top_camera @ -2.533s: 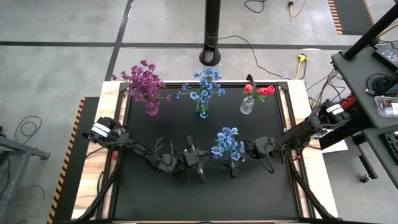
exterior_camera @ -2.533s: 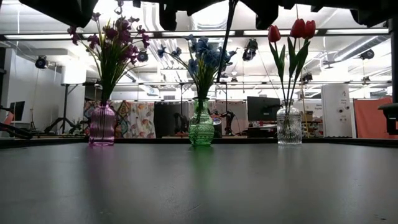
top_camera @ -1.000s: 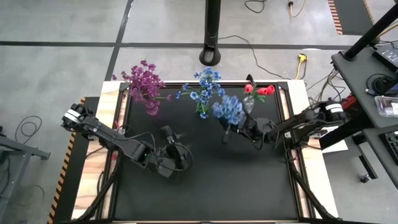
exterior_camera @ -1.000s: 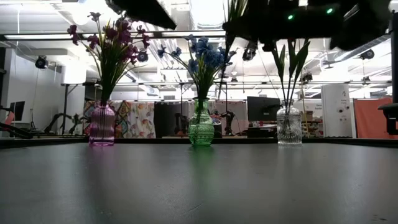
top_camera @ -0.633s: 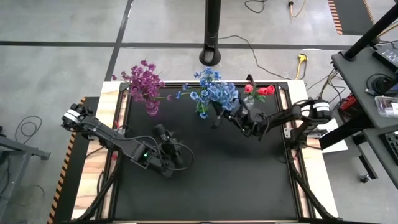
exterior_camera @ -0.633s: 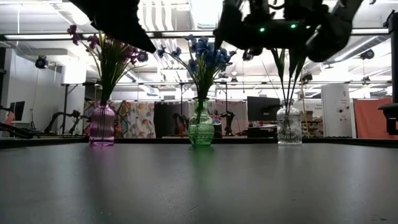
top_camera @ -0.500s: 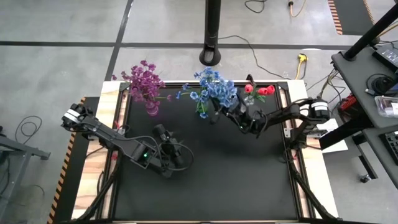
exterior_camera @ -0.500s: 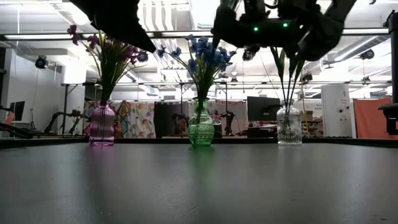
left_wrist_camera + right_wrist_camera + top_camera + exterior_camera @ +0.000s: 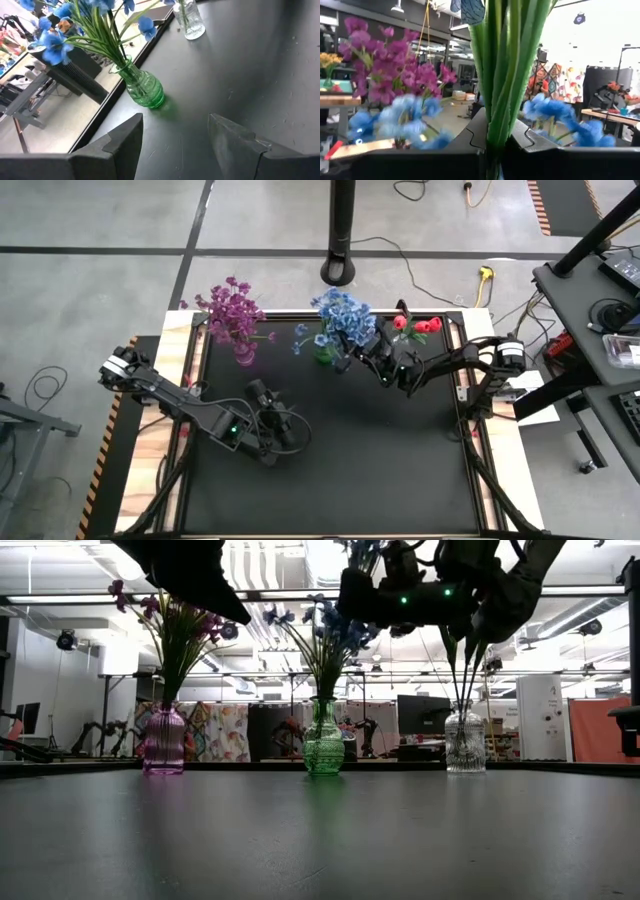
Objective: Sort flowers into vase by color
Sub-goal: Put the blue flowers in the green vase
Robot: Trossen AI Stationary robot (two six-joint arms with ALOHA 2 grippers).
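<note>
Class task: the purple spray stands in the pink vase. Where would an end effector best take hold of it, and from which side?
Probably the bare green stems between the purple spray's blooms and the pink vase's neck, approaching level from the table's open middle: the stems bunch narrowly there, while the blooms spread wide above.

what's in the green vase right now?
The green vase holds green stems with blue flowers. From above, the blue bunch carried by the right hand covers its mouth, so whether that bunch is in cannot be seen.

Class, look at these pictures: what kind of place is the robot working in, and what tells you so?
Probably a robotics lab or workshop. Beyond the black table lie a bare concrete floor with loose cables, and the low view shows ceiling strip lights and a monitor.
</note>
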